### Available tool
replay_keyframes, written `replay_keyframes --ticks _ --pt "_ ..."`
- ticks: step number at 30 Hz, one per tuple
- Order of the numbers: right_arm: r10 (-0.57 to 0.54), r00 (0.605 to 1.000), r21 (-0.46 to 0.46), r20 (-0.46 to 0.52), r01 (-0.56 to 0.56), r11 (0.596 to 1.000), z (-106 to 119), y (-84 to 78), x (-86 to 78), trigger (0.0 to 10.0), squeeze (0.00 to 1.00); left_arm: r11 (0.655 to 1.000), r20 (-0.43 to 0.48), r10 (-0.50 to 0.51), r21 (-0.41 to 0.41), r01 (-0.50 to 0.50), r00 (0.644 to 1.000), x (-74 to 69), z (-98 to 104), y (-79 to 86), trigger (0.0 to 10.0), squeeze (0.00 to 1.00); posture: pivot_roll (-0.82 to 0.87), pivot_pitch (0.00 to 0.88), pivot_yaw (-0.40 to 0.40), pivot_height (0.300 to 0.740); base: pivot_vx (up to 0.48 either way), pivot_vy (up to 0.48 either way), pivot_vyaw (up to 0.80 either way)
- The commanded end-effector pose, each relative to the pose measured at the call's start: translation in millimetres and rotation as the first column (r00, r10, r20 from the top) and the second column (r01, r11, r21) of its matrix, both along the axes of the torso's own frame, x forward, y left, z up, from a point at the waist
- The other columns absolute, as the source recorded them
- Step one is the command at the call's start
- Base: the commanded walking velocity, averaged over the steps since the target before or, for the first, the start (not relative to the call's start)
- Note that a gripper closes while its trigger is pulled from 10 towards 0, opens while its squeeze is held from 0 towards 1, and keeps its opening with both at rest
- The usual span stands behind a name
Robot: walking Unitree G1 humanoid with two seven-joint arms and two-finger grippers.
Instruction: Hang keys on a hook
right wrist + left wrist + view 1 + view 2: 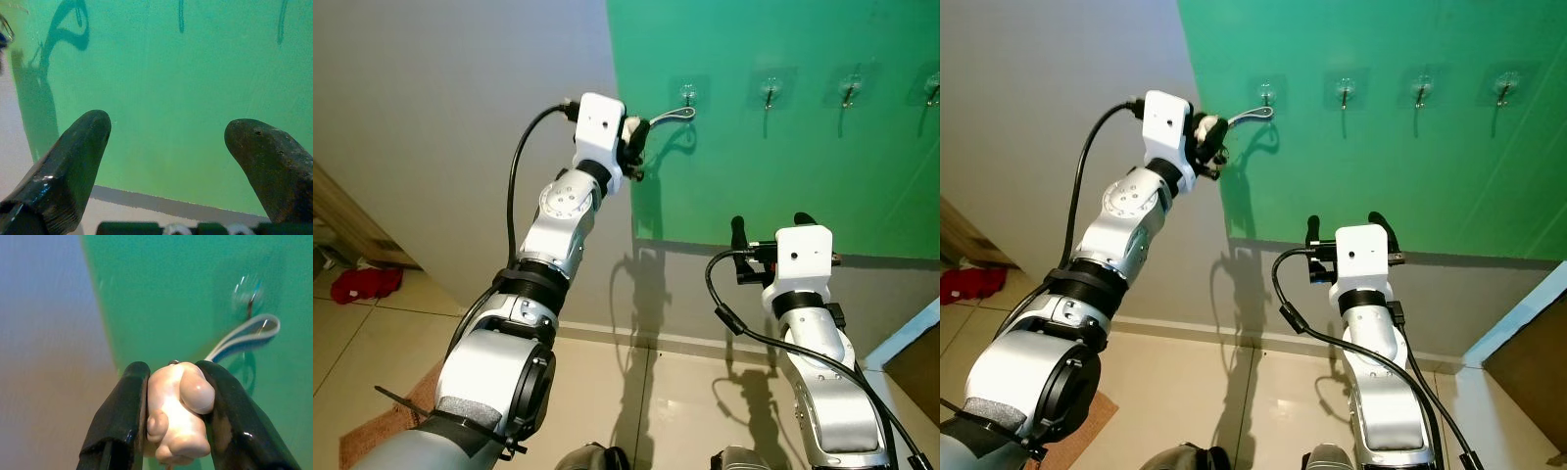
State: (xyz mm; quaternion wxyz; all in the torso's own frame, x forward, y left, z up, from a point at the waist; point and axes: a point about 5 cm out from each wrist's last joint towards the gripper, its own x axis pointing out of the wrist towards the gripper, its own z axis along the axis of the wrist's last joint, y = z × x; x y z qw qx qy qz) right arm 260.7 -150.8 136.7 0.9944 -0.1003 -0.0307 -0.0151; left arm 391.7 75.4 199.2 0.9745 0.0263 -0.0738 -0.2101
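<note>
Four hooks (769, 91) line the green wall (783, 157) in my left eye view, the last cut off at the edge. My left gripper (634, 147) is raised beside the first hook (687, 95), my right gripper (769, 227) lower. At my left wrist, jaws pinch a pale charm (177, 413); its strap (247, 335) loops over that blurred hook. At my right wrist, jaws gape, empty.

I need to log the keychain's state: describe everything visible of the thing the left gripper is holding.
The keychain is a pale, glossy, lumpy figurine charm, plastic or rubber by its look, clamped between the left gripper's two black fingers. A small metal ring sits at its top. From it a flat white-and-blue strap loop stretches to the leftmost hook on the green wall; whether it is seated there cannot be told. No keys can be made out.
</note>
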Motion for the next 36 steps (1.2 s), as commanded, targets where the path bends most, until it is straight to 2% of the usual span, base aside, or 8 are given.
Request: replay_keyframes --ticks 1,10,21,22,23,24,35,36 --pt "0.013 1.000 0.003 -0.022 -0.013 1.000 -4 2.3 -1.0 10.0 0.14 0.999 -0.035 0.034 0.023 -0.034 0.999 0.4 -11 8.2 0.0 0.00 -0.20 0.034 0.134 0.740 0.000 0.000 0.00" --pt "0.014 1.000 -0.001 -0.025 -0.014 1.000 -5 1.6 -1.2 10.0 0.14 0.998 -0.105 0.038 0.050 -0.033 0.994 -5.5 -35 6.8 0.0 0.00 -0.20 0.033 0.132 0.740 0.000 0.000 0.00" --pt "0.017 1.000 -0.005 -0.025 -0.017 1.000 -4 1.1 -1.3 10.0 0.14 0.997 -0.135 -0.039 0.062 0.047 0.990 -16.4 -50 -14.8 0.0 0.00 -0.21 0.029 0.128 0.740 0.000 0.000 0.00" --pt "0.018 1.000 -0.005 -0.025 -0.018 1.000 -5 1.1 -1.4 10.0 0.14 0.997 -0.132 -0.042 0.063 0.051 0.990 -16.4 -49 -15.8 1.0 0.00 -0.21 0.027 0.128 0.740 0.000 0.000 0.00" --pt "0.018 1.000 -0.005 -0.025 -0.018 1.000 -5 1.1 -1.4 10.0 0.14 0.997 -0.132 -0.042 0.063 0.051 0.990 -16.4 -49 -15.8 1.0 0.00 -0.21 0.027 0.128 0.740 0.000 0.000 0.00" --pt "0.018 1.000 -0.006 -0.025 -0.018 1.000 -5 1.2 -1.6 10.0 0.14 0.996 -0.131 -0.047 0.064 0.055 0.990 -16.4 -48 -16.8 10.0 0.00 -0.21 0.026 0.128 0.740 0.000 0.000 0.00" --pt "0.019 0.999 -0.005 -0.026 -0.019 1.000 -5 1.9 -1.8 10.0 0.14 0.994 -0.056 -0.024 0.103 0.030 0.998 -14.4 -37 -17.5 10.0 0.00 -0.21 0.021 0.130 0.740 0.000 0.000 0.00" --pt "0.019 0.999 -0.005 -0.026 -0.019 1.000 -5 1.9 -1.7 10.0 0.14 0.995 -0.047 -0.027 0.092 0.031 0.999 -14.8 -36 -17.9 10.0 0.67 -0.21 0.021 0.130 0.740 0.000 0.000 0.00"
